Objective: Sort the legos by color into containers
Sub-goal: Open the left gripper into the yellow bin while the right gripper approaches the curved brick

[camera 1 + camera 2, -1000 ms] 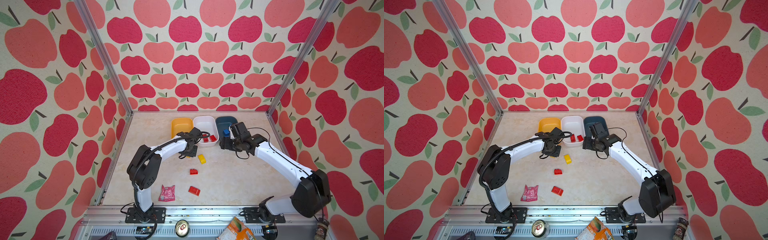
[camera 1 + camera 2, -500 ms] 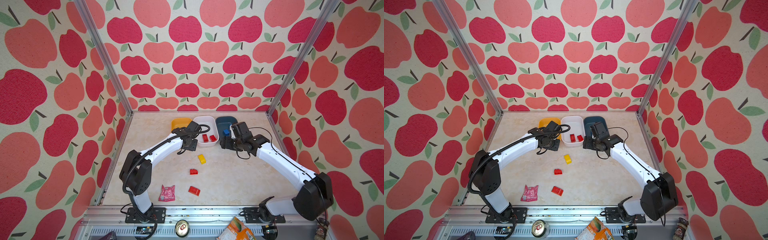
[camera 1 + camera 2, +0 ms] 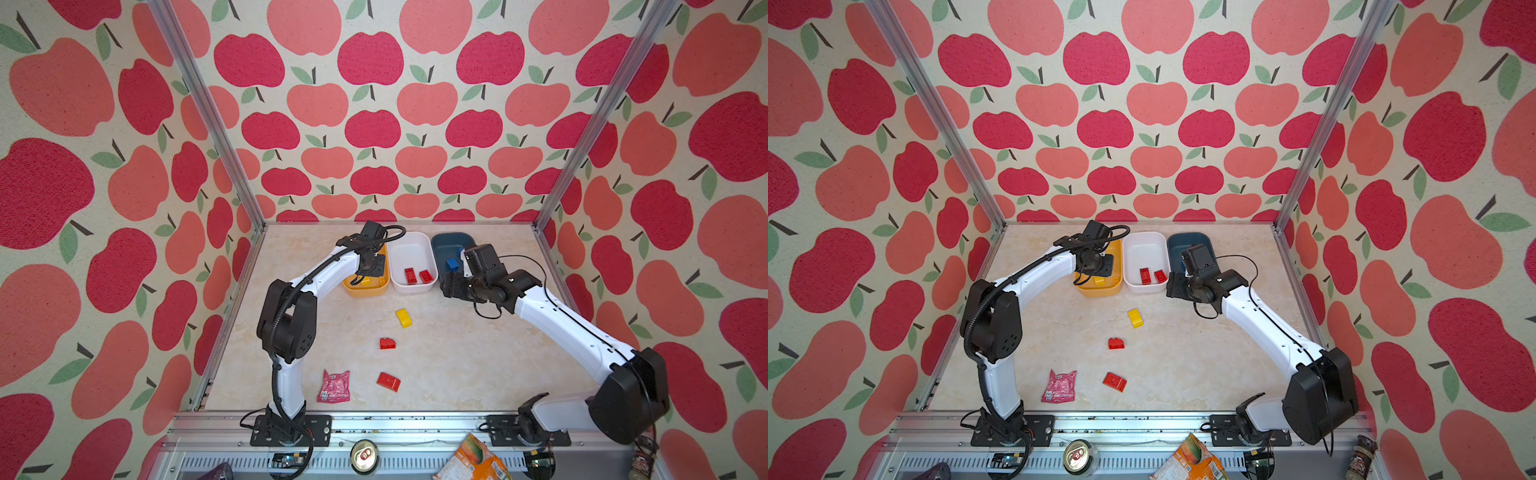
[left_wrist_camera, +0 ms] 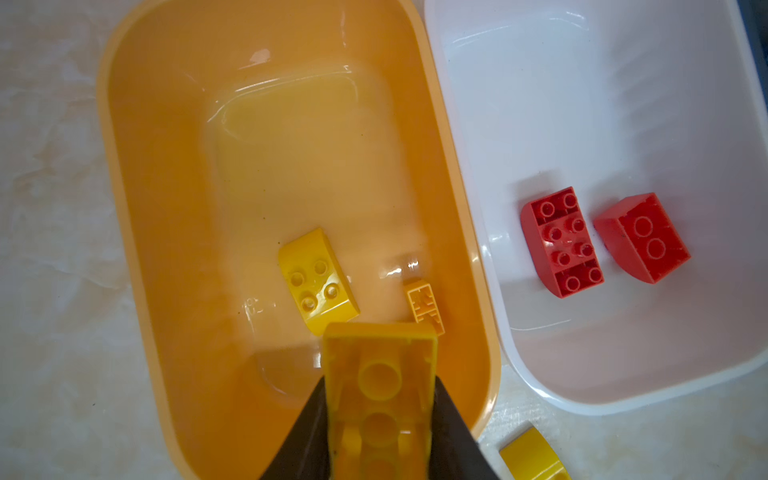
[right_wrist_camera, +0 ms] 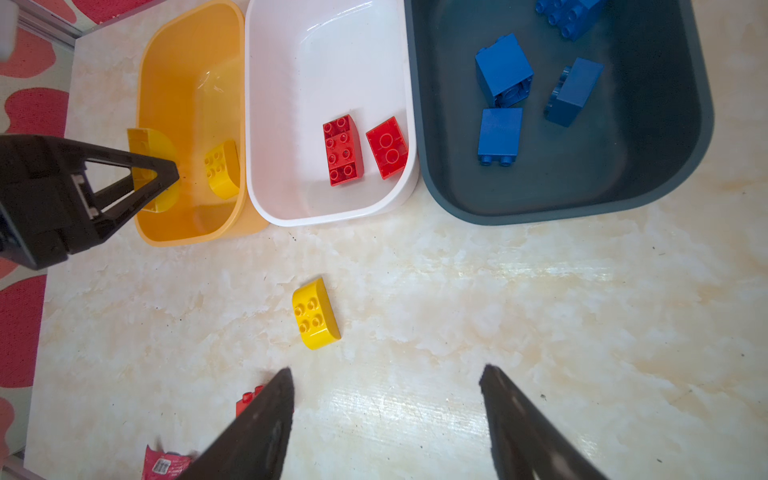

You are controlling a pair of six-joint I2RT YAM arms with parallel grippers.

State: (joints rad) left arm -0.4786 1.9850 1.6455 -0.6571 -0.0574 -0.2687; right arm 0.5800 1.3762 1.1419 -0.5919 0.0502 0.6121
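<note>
Sorting cell, shown in both top views and both wrist views; the left gripper [image 4: 380, 384] pinches a held yellow brick [image 4: 379, 349] by two opposite sides, its jaws narrowed to the brick's width and its hollow underside turned toward the wrist camera; the brick hangs inside the rim of the yellow-orange tub [image 4: 124, 216], over its front end, and throws a shadow on the tub floor

On that floor lie a rounded yellow brick [image 4: 318, 280], studs up, and a small orange-yellow piece [image 4: 424, 306], underside up, near each other but apart

The white tub [image 4: 602, 104] stands just beside the yellow-orange one; it holds a studded red brick [image 4: 561, 243] and a second red brick [image 4: 642, 237] showing a flat face with two rings, side by side with a narrow gap between them

The dark blue-grey tub [image 5: 665, 174] closes the row on the right arm's side; four blue bricks [image 5: 503, 70] lie scattered in it at various tilts

The right gripper [image 5: 386, 374] has its jaws spread wide with nothing between them; it hovers over the bare table [image 5: 582, 311], in front of the white and dark tubs

A loose yellow brick [image 5: 316, 313] rests studs up on the table, ahead of the right fingertips and clear of them; nearer the front rail lie a small red brick [image 3: 387, 343] and a larger red brick [image 3: 388, 381], well apart from the tubs; a crinkled pink-red packet [image 3: 333, 386] lies near the larger one, toward the left arm's base
</note>
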